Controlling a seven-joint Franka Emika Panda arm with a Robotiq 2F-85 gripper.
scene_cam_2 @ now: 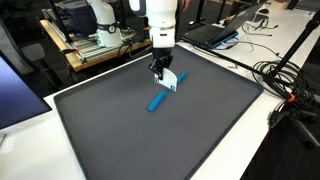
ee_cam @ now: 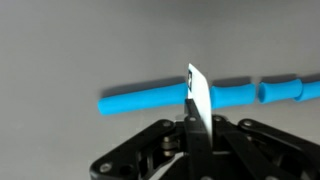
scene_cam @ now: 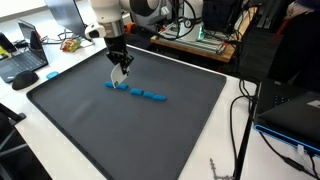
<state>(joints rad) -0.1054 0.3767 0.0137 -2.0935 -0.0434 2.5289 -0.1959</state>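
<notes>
Gripper [ee_cam: 193, 120] clamps white card [ee_cam: 197, 90], partly hiding blue sticks [ee_cam: 140, 99].

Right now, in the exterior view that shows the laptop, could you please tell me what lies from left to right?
Open black laptop → small flat blue object → gripper shut on thin white card → rightmost bright-blue block → black cables.

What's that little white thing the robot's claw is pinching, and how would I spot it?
Find the big dark mat, then the row of blue sticks near its middle. Above one end of that row the gripper pinches a white card on edge: the only white, thin, flat piece there, with a black mark near its bottom.
</notes>
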